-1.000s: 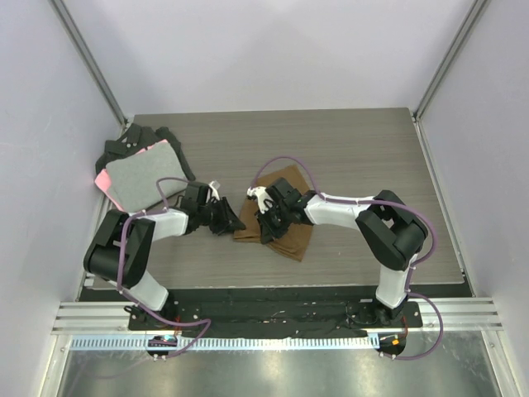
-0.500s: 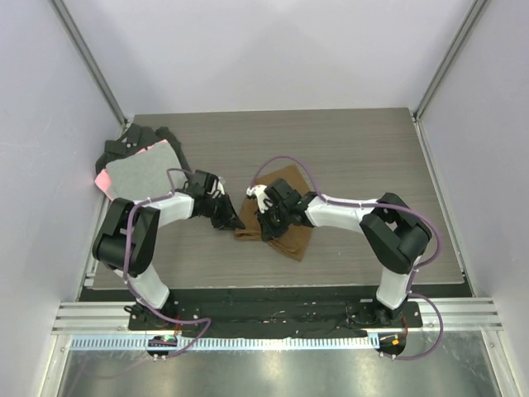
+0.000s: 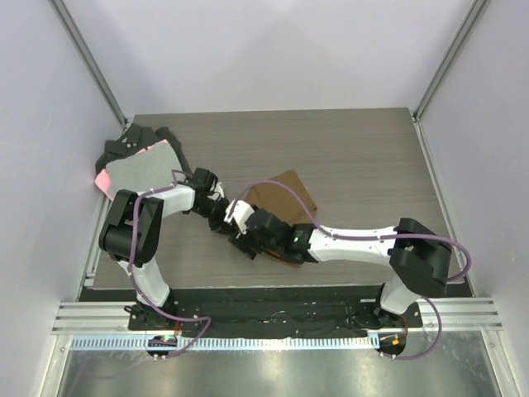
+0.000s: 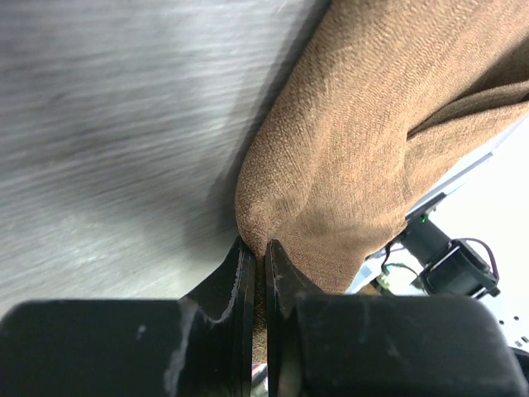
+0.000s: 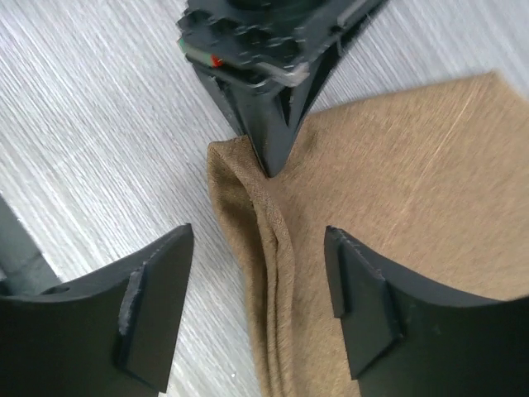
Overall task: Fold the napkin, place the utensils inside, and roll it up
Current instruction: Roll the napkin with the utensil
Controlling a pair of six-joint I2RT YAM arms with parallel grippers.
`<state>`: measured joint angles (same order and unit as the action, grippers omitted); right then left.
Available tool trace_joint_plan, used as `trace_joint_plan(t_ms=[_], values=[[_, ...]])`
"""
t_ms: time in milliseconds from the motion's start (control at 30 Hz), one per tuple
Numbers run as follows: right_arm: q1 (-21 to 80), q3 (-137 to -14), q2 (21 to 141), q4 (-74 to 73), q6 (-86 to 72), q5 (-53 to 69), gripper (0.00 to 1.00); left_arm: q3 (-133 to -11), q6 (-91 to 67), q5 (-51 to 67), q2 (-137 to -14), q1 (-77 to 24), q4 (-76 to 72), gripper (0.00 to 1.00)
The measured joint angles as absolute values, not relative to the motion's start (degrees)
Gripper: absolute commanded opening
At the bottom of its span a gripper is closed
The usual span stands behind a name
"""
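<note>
The brown napkin (image 3: 285, 194) lies folded on the table, its left end bunched into folds (image 5: 273, 248). My left gripper (image 4: 258, 252) is shut on that end's corner, the cloth pinched between its black fingers; from above it sits at the napkin's left edge (image 3: 227, 217). In the right wrist view the left gripper (image 5: 269, 141) points down onto the corner. My right gripper (image 5: 260, 285) stands open just above the folded edge, one finger on each side, holding nothing. From above, the right gripper (image 3: 245, 241) is near the napkin's front left. The utensils are out of view.
A grey cloth with a pink edge (image 3: 140, 178) lies at the back left on a heap of black cloths (image 3: 132, 141). The right arm (image 3: 355, 242) stretches low across the table's front. Walls close in the table (image 3: 364, 149) on three sides.
My right gripper has let go of the napkin, opened wide and risen above it. The left gripper closed on the napkin's corner and stays there.
</note>
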<state>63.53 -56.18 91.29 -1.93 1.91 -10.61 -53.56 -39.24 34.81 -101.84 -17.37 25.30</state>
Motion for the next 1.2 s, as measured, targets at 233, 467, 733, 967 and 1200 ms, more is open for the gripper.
trace_joint_plan(t_ms=[233, 467, 733, 967, 1200], values=[[69.78, -54.26, 96.2, 4.69, 6.63, -21.21, 0.79, -54.65, -36.91, 35.57, -102.41, -16.47, 29.8, 0.0], [71.77, -54.33, 102.08, 7.49, 8.75, -25.12, 0.79, -54.65, -36.6, 35.66, -102.43, -16.36, 31.11, 0.0], [72.69, -54.96, 105.01, 8.56, 9.39, -28.01, 0.68, -54.65, -36.51, 35.86, -102.5, -16.21, 31.31, 0.0], [73.54, -54.0, 105.56, 7.97, 8.49, -33.87, 0.54, -54.65, -36.45, 36.03, -102.5, -15.92, 31.62, 0.0], [75.85, -49.74, 103.72, 9.76, 7.31, -36.95, 0.33, -54.65, -36.36, 36.12, -102.5, -15.7, 31.7, 0.0]])
